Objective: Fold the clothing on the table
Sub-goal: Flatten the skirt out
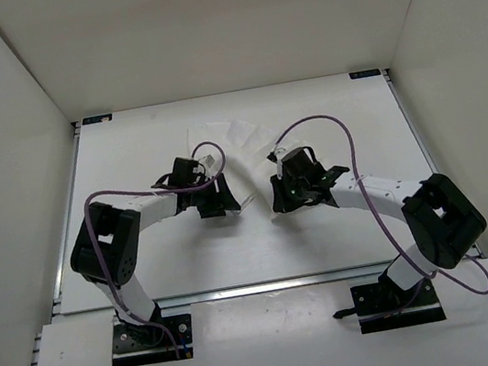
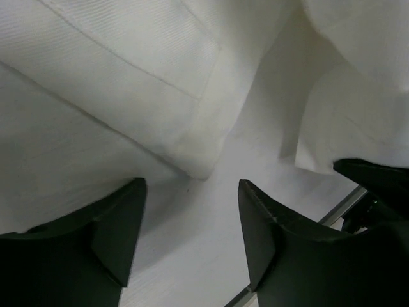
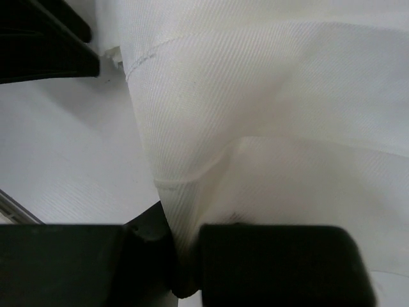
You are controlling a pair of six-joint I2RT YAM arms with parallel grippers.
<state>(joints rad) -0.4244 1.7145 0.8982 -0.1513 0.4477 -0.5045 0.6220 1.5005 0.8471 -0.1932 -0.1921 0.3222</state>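
The white desk (image 1: 236,249) fills the middle of the overhead view. The clothing (image 1: 239,139), a thin white garment, lies creased just above the centre of that frame and is hard to pick out against the desk. The left gripper (image 2: 192,188), at the bottom of its wrist view, stands open with nothing between its fingers (image 2: 121,224). A hemmed corner of the clothing sits just above them in the frame. The right gripper (image 3: 184,246), at the bottom centre of its own view, is pinched tight on a fold of the clothing, and the fabric rises from it toward the top of the frame.
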